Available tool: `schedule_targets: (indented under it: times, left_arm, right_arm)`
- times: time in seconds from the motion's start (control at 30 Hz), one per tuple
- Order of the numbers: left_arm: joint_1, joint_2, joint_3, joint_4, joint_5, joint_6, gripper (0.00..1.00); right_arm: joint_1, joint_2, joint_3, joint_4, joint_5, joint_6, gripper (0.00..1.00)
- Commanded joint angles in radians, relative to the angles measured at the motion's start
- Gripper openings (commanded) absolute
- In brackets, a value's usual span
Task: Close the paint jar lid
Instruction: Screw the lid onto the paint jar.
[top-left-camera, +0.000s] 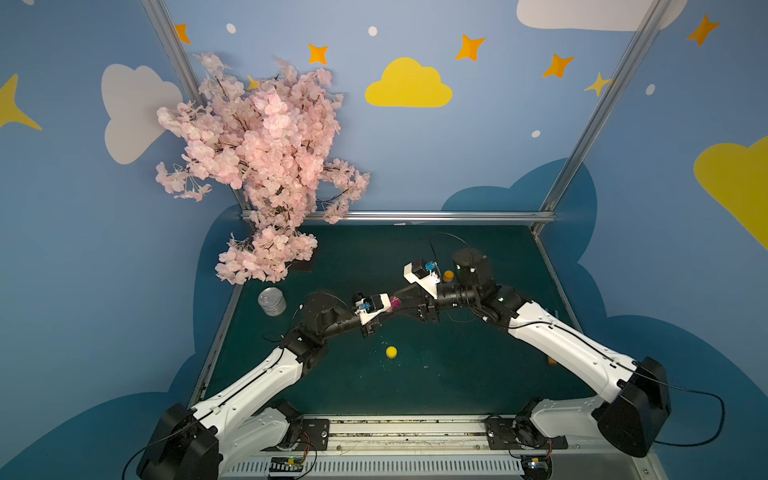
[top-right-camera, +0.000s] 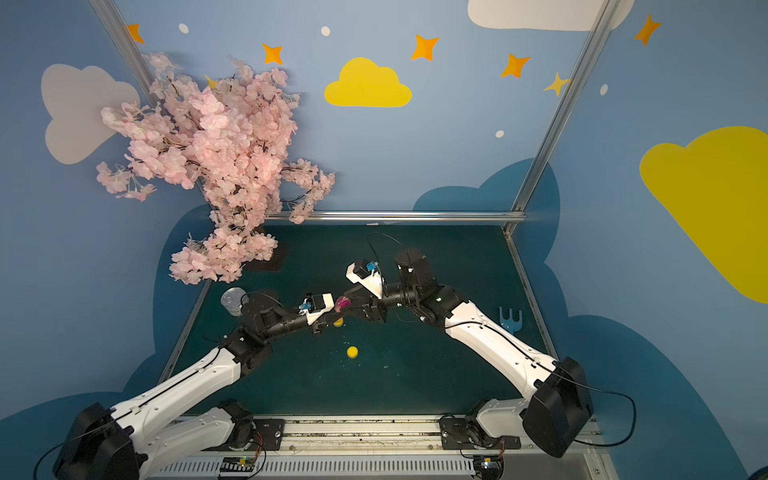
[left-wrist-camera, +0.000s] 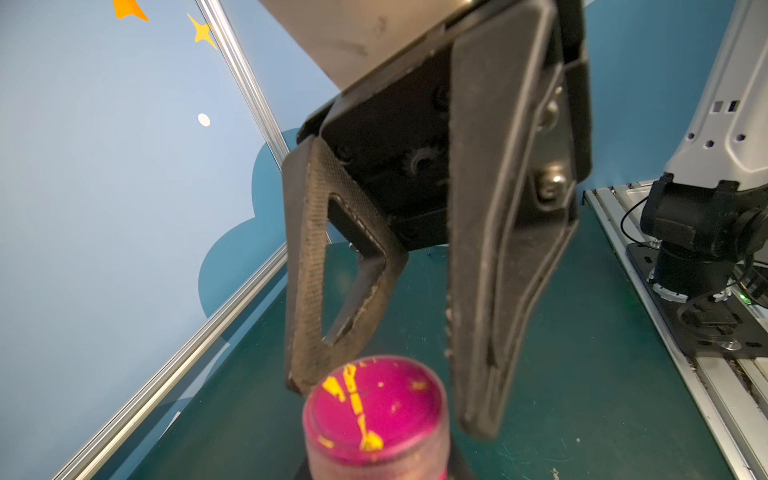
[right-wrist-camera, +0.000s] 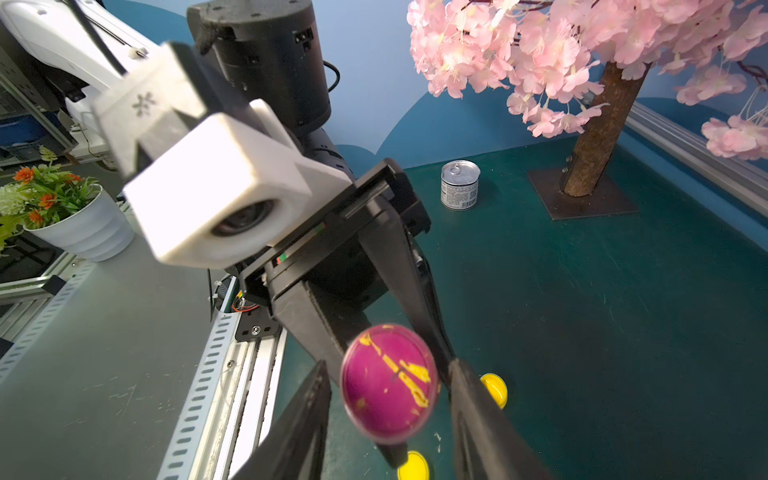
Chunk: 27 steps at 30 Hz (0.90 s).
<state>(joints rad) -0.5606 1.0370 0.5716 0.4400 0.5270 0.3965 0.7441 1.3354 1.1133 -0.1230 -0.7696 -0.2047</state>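
Observation:
A small magenta paint jar (top-left-camera: 395, 304) hangs above the middle of the green table (top-left-camera: 457, 382), upright between the two arms. My left gripper (top-left-camera: 388, 309) is shut on the jar's body. The jar's round lid (left-wrist-camera: 374, 405), streaked with yellow paint, sits on the end that faces up. My right gripper (right-wrist-camera: 390, 365) is open, with one finger on each side of the lid. In the left wrist view its fingers (left-wrist-camera: 307, 291) flank the lid closely, with a small gap still showing beside one of them.
A yellow disc (top-left-camera: 391, 352) lies on the table below the jar, and another yellow one (top-right-camera: 339, 322) shows under the left gripper. A tin can (top-left-camera: 272, 302) and a pink blossom tree (top-left-camera: 266, 166) stand at the left. A small orange jar (top-left-camera: 448, 275) and a blue fork-shaped toy (top-right-camera: 510, 319) lie at the right.

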Motion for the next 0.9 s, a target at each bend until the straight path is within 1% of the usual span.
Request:
schedule_targets:
  times: [0.0,0.13,0.23,0.33,0.47,0.57,0.63,0.7,0.87]
  left_arm:
    - [0.005,0.007,0.028,-0.011,0.015,-0.004,0.30]
    - [0.007,0.009,0.030,-0.009,0.011,-0.002,0.30]
    - [0.006,0.014,0.031,-0.011,0.011,-0.004,0.30]
    - [0.007,0.018,0.031,-0.009,-0.004,-0.002,0.30]
    - [0.005,0.021,0.028,0.004,-0.065,0.012,0.30]
    - [0.002,0.028,0.021,0.040,-0.138,0.042,0.31]
    - [-0.004,0.038,0.025,0.066,-0.186,0.072,0.31]
    - [-0.005,0.045,0.040,0.081,-0.209,0.095,0.30]
    - [-0.007,0.082,0.054,0.143,-0.219,0.112,0.30]
  right_arm:
    - [0.008,0.011,0.032,0.014,-0.001,0.000,0.43]
    - [0.013,0.020,0.036,0.014,0.005,0.004,0.35]
    - [0.016,0.021,0.035,0.021,0.017,0.011,0.23]
    - [0.018,0.021,0.036,0.031,0.035,0.025,0.15]
    - [0.022,0.036,0.050,0.023,0.078,0.057,0.08]
    - [0.024,0.061,0.080,-0.003,0.135,0.104,0.00]
    - [0.026,0.083,0.102,-0.024,0.175,0.135,0.00]
    - [0.027,0.099,0.115,-0.027,0.209,0.168,0.00]
    - [0.027,0.135,0.142,-0.018,0.300,0.271,0.00]
